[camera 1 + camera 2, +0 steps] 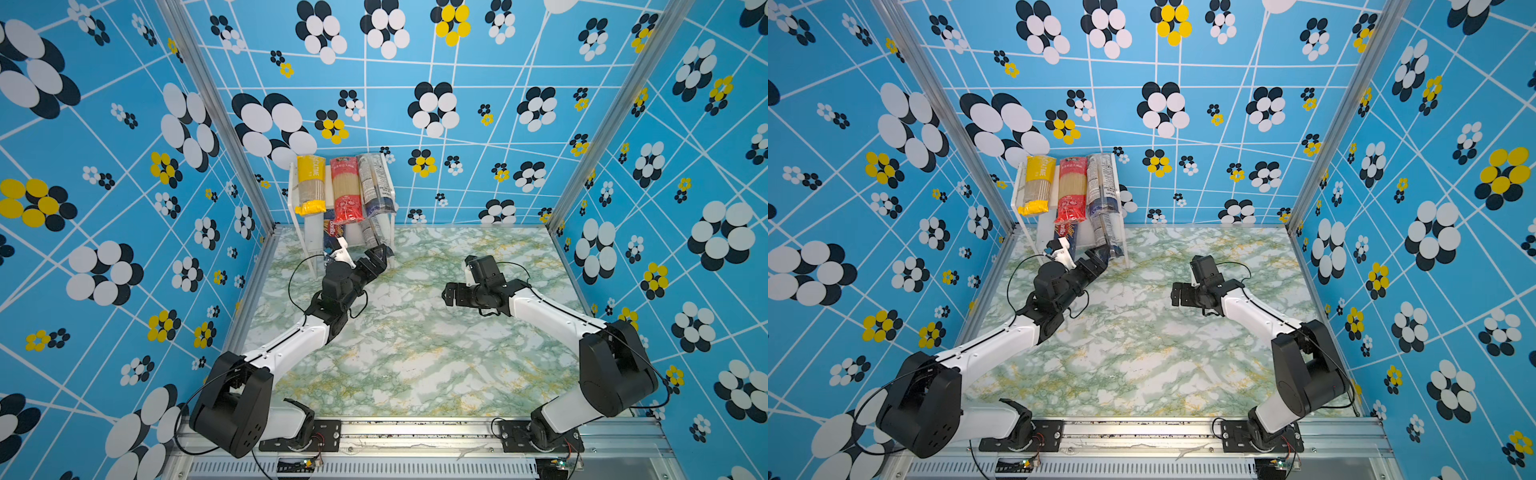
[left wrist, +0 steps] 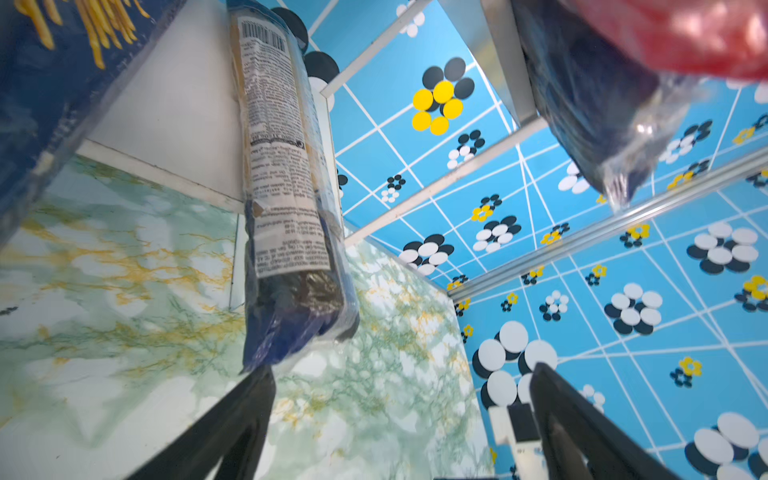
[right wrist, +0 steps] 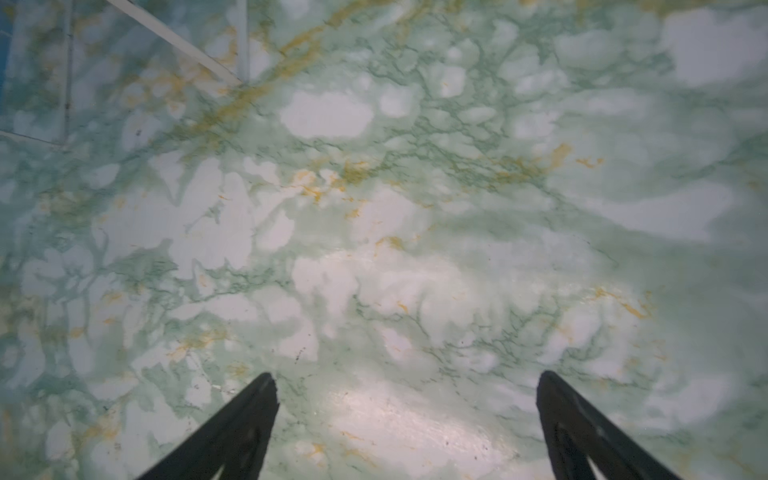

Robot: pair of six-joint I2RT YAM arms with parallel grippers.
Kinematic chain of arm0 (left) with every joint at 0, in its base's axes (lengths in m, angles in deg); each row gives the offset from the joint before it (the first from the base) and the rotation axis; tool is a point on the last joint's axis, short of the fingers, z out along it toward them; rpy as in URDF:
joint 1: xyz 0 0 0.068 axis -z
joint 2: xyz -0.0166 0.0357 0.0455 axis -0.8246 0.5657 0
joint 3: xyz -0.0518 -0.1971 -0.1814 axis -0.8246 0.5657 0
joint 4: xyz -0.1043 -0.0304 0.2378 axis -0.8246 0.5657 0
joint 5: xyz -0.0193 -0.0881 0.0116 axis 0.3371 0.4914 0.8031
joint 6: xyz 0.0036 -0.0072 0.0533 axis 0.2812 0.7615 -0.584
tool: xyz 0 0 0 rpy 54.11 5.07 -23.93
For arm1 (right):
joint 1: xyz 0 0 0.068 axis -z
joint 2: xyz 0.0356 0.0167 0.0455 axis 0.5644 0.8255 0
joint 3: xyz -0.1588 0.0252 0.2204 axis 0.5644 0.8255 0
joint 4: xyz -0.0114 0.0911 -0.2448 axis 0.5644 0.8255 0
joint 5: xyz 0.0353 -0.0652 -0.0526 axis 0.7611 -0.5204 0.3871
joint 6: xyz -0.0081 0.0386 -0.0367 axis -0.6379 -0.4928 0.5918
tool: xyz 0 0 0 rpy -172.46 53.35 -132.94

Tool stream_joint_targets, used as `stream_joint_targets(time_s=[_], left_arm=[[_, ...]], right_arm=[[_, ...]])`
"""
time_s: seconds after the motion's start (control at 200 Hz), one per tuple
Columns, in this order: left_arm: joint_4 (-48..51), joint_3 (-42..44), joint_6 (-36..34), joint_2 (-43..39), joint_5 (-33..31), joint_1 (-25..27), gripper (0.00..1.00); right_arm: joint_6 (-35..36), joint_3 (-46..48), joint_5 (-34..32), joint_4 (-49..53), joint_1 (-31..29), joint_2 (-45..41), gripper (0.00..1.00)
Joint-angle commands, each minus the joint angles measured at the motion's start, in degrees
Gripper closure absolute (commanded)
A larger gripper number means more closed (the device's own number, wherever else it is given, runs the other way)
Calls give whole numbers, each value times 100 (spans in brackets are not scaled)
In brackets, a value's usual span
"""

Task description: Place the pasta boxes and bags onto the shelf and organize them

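Low in the shelf (image 2: 178, 104), the left gripper (image 2: 403, 372) is hovering spread off the printed bag (image 2: 286, 199), letting it lie beside the blue box (image 2: 45, 104); right gripper (image 3: 405, 376) is moving spread.

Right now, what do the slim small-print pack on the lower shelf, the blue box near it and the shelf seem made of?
Slim pack: thin clear plastic film, glossy and wrinkled at its end. Blue box: likely printed cardboard, with flat faces and straight edges. Shelf: matte white board, perhaps painted wood or plastic; I cannot tell which.
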Motion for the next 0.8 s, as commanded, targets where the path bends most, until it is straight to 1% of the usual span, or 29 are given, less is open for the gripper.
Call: stream_joint_targets(time_s=[0.0, 0.13, 0.31, 0.49, 0.57, 0.795], left_arm=[[442, 311, -514, -463, -223, 163, 1], [956, 634, -858, -1002, -364, 313, 1], [1357, 1358, -1193, -1799, -288, 383, 1], [1836, 2092, -1264, -2733, -485, 393, 1], [2179, 2268, -1264, -3152, -654, 386, 1], [2806, 2638, -1195, -4181, -1042, 388, 1]], right_arm=[[62, -132, 276, -710, -265, -73, 1], [25, -628, 174, -767, -436, 193, 1], [-206, -1396, 163, -810, -502, 792, 1], [-523, -2024, 133, -1075, -533, 1431, 1], [-634, -2276, 144, -1156, -563, 1700, 1], [-784, -2924, -218, -1007, -660, 2264, 1]])
